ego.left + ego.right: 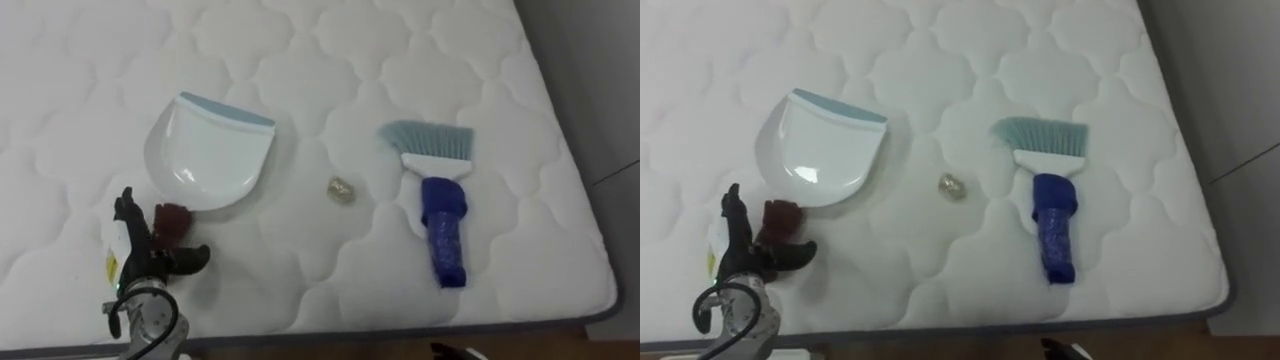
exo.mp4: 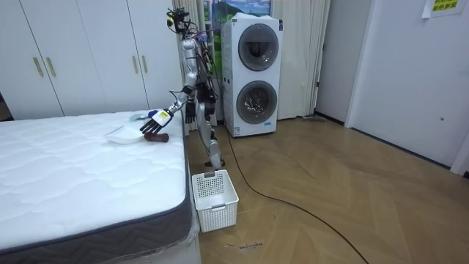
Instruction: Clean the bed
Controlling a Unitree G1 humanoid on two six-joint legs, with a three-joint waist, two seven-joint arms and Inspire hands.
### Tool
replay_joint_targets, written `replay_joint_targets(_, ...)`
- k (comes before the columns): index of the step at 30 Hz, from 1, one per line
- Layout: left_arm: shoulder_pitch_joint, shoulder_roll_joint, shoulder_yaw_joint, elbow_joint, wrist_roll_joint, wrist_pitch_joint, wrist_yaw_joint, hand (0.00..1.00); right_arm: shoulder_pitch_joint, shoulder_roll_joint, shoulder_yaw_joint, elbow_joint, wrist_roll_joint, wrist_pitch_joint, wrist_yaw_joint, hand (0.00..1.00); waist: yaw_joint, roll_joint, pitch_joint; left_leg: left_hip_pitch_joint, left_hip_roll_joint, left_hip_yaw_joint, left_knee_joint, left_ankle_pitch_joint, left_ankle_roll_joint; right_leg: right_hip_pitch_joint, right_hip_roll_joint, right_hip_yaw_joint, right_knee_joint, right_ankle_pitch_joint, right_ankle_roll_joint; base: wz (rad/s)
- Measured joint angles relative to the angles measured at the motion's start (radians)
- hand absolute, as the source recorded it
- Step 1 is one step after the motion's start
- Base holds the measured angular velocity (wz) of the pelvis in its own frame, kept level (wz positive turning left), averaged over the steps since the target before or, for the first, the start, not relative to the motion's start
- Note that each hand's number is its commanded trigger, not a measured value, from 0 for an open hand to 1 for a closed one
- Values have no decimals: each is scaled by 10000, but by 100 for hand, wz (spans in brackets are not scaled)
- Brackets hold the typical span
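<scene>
A white dustpan [image 1: 208, 150] with a pale blue lip lies on the white quilted mattress [image 1: 330, 60], its dark red handle [image 1: 172, 222] pointing toward me. My left hand [image 1: 140, 250] hovers open right at that handle, fingers on its left and thumb below it, not closed round it. A brush [image 1: 438, 200] with pale blue bristles and a dark blue handle lies to the right. Between the two sits a small crumpled scrap [image 1: 342, 190]. A dark sliver of my right hand [image 1: 455, 352] peeks over the bottom edge.
I stand at the bed's long side. A white slatted basket [image 2: 215, 198] sits on the wooden floor by the bed's corner. Behind me are stacked washing machines [image 2: 251, 77]; white wardrobes [image 2: 88, 55] line the wall. The mattress's right edge [image 1: 590, 230] drops off near the brush.
</scene>
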Motion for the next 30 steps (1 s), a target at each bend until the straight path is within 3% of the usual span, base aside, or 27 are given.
replay_joint_targets(9,-209,-7,-250,510,-7,34,-210,0,-96,-3,288,1,20,-17,-90,0,8,0,2,-72,8,-34,-5,0,0,-136,1,0,35,-1,-1,-2)
replay_joint_targets(12,-258,-7,-283,510,-1,36,-296,0,-173,-3,332,16,20,-20,-90,0,-1,3,9,-84,8,-476,-37,0,0,-290,5,6,239,-14,-18,-10)
replay_joint_targets(15,-415,-29,-292,554,12,37,-390,0,-190,-5,383,18,23,-26,-105,0,-18,-10,52,-82,24,-513,-40,1,0,-367,3,0,390,-15,-20,-3)
replay_joint_targets(17,-584,-21,-292,644,11,38,-390,0,-221,-5,383,13,49,-49,-107,0,2,-59,90,-75,41,-570,-48,1,-1,-558,-17,-9,703,-107,-174,-11)
replay_joint_targets(18,-637,2,-289,650,13,40,-388,0,-292,-5,382,12,66,-94,-145,0,5,-58,137,-61,99,-975,-58,2,-3,-903,-43,-75,1210,-193,-286,-26)
replay_joint_targets(19,-654,35,-287,673,29,40,-388,0,-335,7,374,-8,132,-153,-210,0,9,-9,209,-63,213,-1648,-42,2,-8,-1282,77,26,1435,-430,-494,-33)
replay_joint_targets(20,-680,97,-240,708,31,40,-380,0,-370,44,389,-8,142,-168,-205,0,37,-71,217,-106,229,-1895,-6,1,-14,-1411,306,223,909,-379,-661,-34)
replay_joint_targets(21,-717,203,-50,812,49,40,-363,0,-466,108,420,-5,127,-187,-225,0,-16,-207,195,-324,198,-1944,220,-92,-168,-1485,492,325,13,453,-839,-8)
replay_joint_targets(22,-855,238,66,1064,64,52,-363,0,-513,77,379,8,135,-201,-342,0,-177,-60,261,-571,217,-1603,511,-161,-303,-1449,517,203,-3,572,-884,10)
replay_joint_targets(23,-924,247,139,1175,41,58,-372,0,-527,70,379,33,137,-202,-369,0,-282,-50,272,-696,218,-1348,637,-184,-323,-1405,499,298,-14,570,-886,39)
replay_joint_targets(24,-1138,272,181,1425,16,58,-381,21,-531,81,383,33,200,-224,-389,0,-438,-26,283,-982,290,-886,523,-61,-337,-1392,464,843,-3,566,-880,50)
replay_joint_targets(25,-1424,289,165,1633,21,52,-401,51,-508,122,351,29,266,-234,-386,0,-487,-15,288,-1141,345,-423,36,371,-208,-1415,496,1092,82,459,-724,48)
replay_joint_targets(27,-1658,342,105,1797,32,52,-395,52,-539,171,280,32,390,-147,-372,0,-411,-197,287,-1156,324,-131,140,502,-160,-1577,437,971,325,368,-642,15)
replay_joint_targets(28,-1729,349,33,1955,29,54,-392,62,-545,170,290,32,435,-85,-376,0,-391,-210,289,-1172,285,-127,223,501,-160,-1580,452,921,365,364,-634,-3)
replay_joint_targets(30,-1898,367,-1,2257,24,65,-369,64,-554,160,319,25,446,-57,-386,0,-379,-207,291,-1172,150,-119,286,497,-154,-1566,394,914,347,365,-635,-10)
